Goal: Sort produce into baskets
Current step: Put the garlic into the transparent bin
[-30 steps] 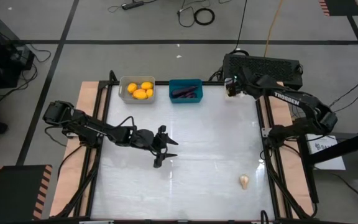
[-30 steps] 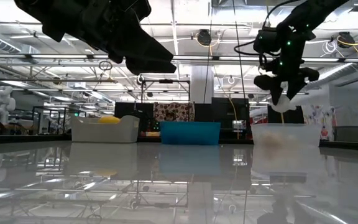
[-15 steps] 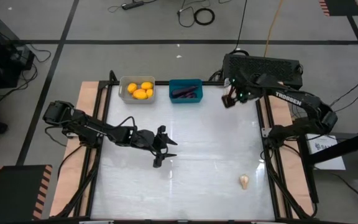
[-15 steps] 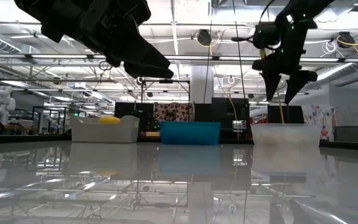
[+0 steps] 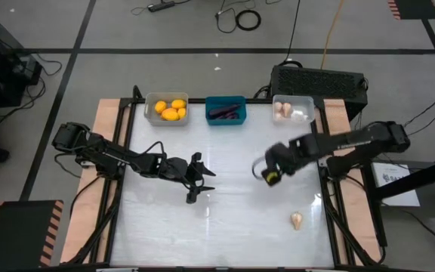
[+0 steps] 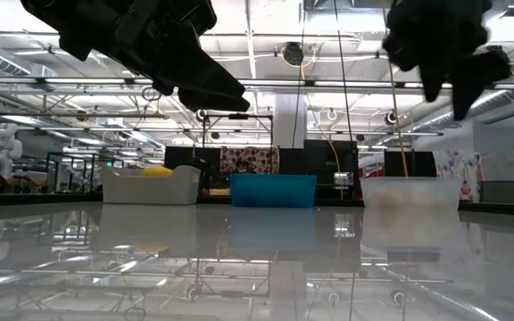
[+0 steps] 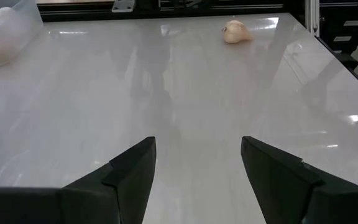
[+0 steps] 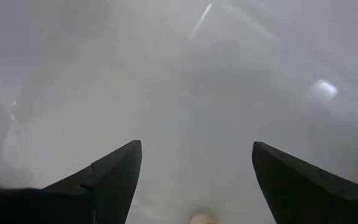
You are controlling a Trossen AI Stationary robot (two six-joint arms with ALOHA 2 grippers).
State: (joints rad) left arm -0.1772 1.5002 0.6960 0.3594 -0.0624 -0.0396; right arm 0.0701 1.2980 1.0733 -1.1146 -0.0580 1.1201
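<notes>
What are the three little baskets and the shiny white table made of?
The light grey basket, the teal blue basket and the translucent white basket look like thin moulded plastic: smooth walls, and the white one lets its pale bulbs show through. The glossy white table seems a hard, polished board, since it mirrors the ceiling lights; what it is exactly I cannot tell.

The wide shiny white table (image 5: 232, 219) is bare and open in the middle, with only one small pale beige garlic bulb (image 5: 297, 220) near its front right and three small plastic baskets (image 5: 225, 110) lining its back edge.
</notes>
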